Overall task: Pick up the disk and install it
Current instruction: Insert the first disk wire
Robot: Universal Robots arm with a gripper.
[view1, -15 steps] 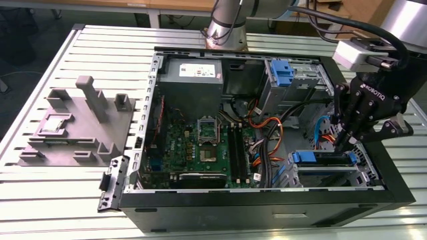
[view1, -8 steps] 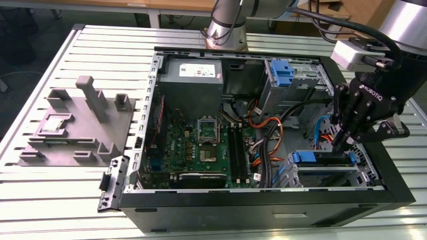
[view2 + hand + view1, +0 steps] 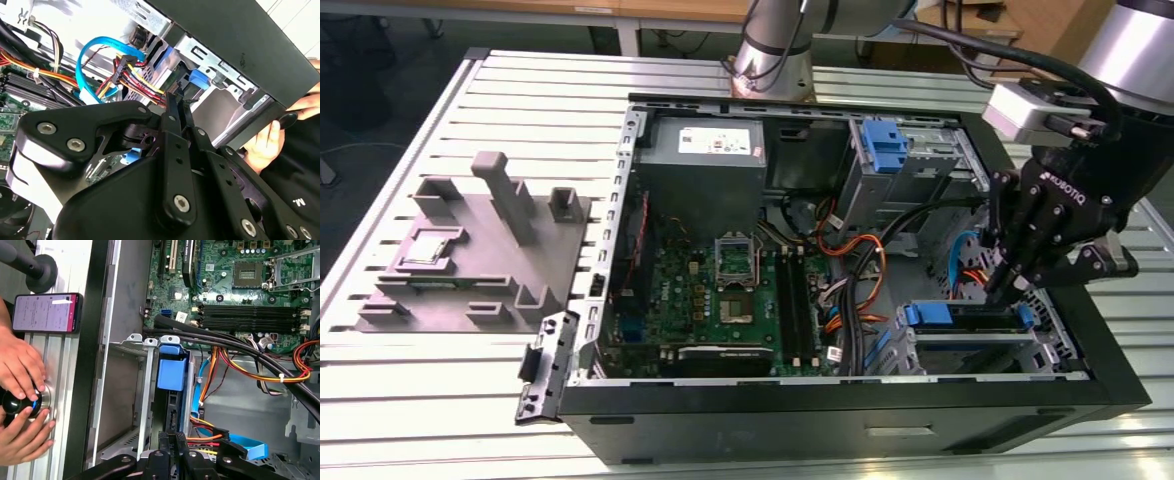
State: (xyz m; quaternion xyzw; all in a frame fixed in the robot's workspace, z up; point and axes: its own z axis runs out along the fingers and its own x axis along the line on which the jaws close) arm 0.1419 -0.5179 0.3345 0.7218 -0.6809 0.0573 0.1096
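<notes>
The disk (image 3: pixel 971 317) sits on edge in the drive cage at the front right corner of the open computer case (image 3: pixel 854 400), its blue carrier frame showing. Both wrist views show the blue carrier front (image 3: pixel 171 373) (image 3: pixel 198 80) between the cage's metal rails. My gripper (image 3: pixel 1005 287) hangs just above the disk's rear end, near the cables. Its black fingers are pressed together (image 3: pixel 173 438) (image 3: pixel 176 98) with nothing seen between them. I cannot tell whether the tips touch the disk.
Orange, red and blue cables (image 3: pixel 861 270) run close beside the cage. The motherboard (image 3: pixel 720 285) and power supply (image 3: pixel 707 150) fill the case's left. A grey fixture (image 3: pixel 480 250) lies left of the case. A person's hands (image 3: pixel 20 390) and a phone (image 3: pixel 46 313) are outside the case wall.
</notes>
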